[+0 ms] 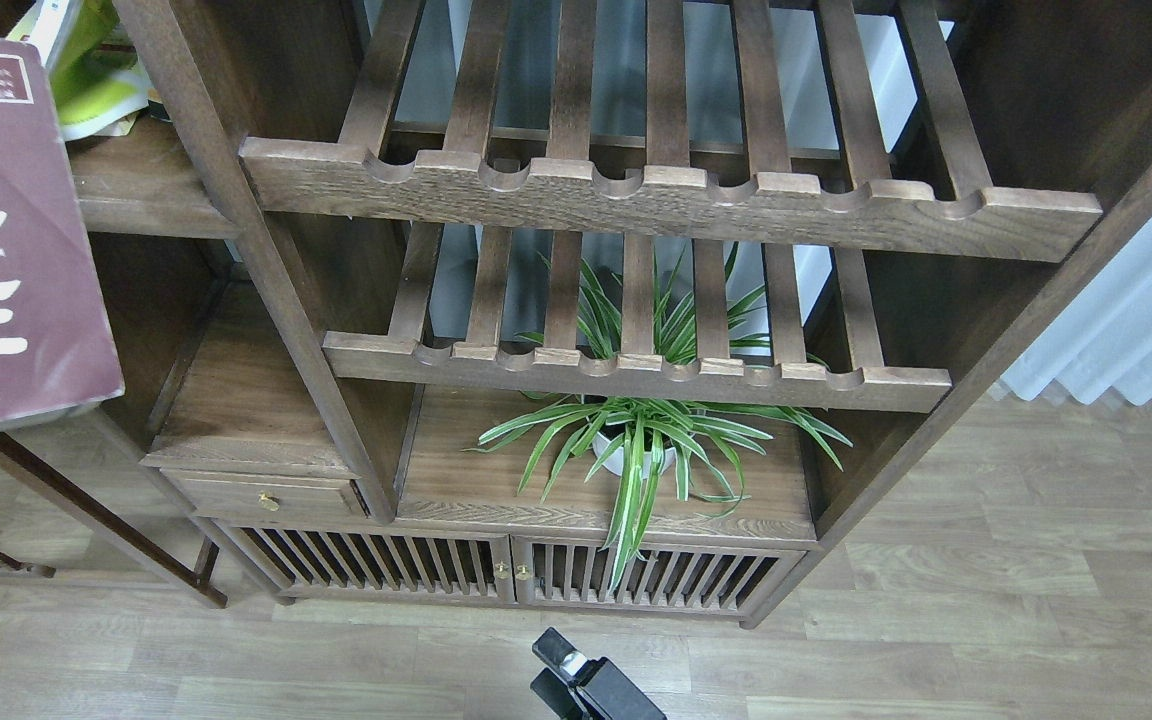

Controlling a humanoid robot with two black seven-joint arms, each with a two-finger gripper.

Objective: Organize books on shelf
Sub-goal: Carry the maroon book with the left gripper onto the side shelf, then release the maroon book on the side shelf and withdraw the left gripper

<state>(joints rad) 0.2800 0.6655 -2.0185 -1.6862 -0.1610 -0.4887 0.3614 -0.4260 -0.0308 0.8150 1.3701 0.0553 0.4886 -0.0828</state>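
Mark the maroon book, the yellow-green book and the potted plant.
maroon book (6, 250), head view, front cover
yellow-green book (96, 85), head view, visible cover corner
potted plant (636, 440), head view, leaves above the white pot

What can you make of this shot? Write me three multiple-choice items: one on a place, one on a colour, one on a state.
1. The potted plant stands:
A. on the top slatted rack
B. on the flat board under the lower slatted rack
C. on the floor

2. The cover of the big book at the left edge is:
A. maroon
B. blue
C. black

3. The small drawer with the brass knob is:
A. pulled halfway out
B. shut
C. taken out

Key:
1 B: its white pot sits on the board, with the leaves reaching up through the slats.
2 A: the cover is maroon with white characters.
3 B: its front lies flush with the frame.
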